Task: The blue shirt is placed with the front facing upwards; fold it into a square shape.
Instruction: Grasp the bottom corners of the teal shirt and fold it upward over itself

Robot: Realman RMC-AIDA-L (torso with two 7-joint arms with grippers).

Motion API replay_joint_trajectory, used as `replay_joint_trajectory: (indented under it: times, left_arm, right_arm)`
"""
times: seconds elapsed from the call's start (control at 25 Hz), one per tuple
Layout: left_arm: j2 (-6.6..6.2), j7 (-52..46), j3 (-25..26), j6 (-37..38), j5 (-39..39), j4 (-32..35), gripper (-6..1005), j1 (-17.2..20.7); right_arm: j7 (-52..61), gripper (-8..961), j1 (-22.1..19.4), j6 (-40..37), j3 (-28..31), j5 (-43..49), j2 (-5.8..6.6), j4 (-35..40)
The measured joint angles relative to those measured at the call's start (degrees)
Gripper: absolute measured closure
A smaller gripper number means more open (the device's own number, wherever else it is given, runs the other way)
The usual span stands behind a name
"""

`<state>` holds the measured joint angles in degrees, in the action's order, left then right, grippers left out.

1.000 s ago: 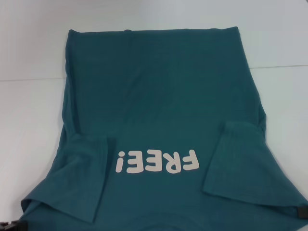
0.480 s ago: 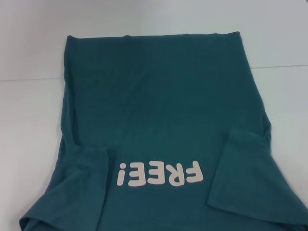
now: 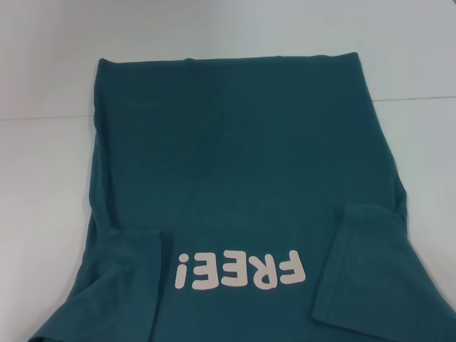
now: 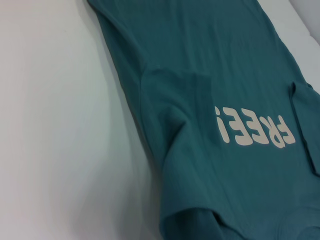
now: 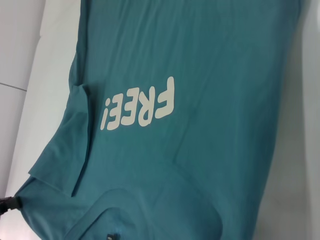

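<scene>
The blue shirt [image 3: 235, 164] lies front up on the white table, with its hem at the far side and the white letters "FREE!" [image 3: 241, 271] near me. Both short sleeves are folded inward over the body, the left sleeve [image 3: 121, 281] and the right sleeve [image 3: 367, 271]. The shirt also shows in the left wrist view [image 4: 200, 75]. The right wrist view shows the shirt [image 5: 200, 75], its collar [image 5: 165, 200] and a small neck label [image 5: 111, 235]. A dark piece of the left gripper [image 5: 6, 204] shows at the shirt's shoulder corner. The right gripper is out of view.
The white table [image 3: 43, 178] has bare surface left, right and beyond the shirt. A seam in the table [image 3: 420, 98] runs across behind the shirt's far part. The shirt's near edge runs past the bottom of the head view.
The whole shirt has slid toward me: letters and sleeves sit lower in the head view. The dark gripper tips seen at both bottom corners a second ago have left that view.
</scene>
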<state>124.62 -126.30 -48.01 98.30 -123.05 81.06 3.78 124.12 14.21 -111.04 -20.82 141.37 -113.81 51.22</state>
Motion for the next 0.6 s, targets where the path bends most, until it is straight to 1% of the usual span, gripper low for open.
replay_joint_trajectory:
  times: [0.16, 0.44, 0.6]
  left_arm:
    - [0.00, 0.2, 0.1, 0.1, 0.0, 0.0, 951, 0.1]
    - [0.00, -0.1, -0.1, 0.9, 0.2, 0.7, 950, 0.9]
    - [-0.10, -0.1, 0.2, 1.2, 0.6, 0.2, 950, -0.1]
  right_arm:
    - [0.0, 821, -0.5, -0.7, 0.0, 0.0, 0.31, 0.0]
    - [0.0, 816, -1.9, -1.5, 0.1, 0.1, 0.37, 0.2]
    - [-0.3, 813, -1.1, -1.7, 0.1, -0.6, 0.49, -0.6]
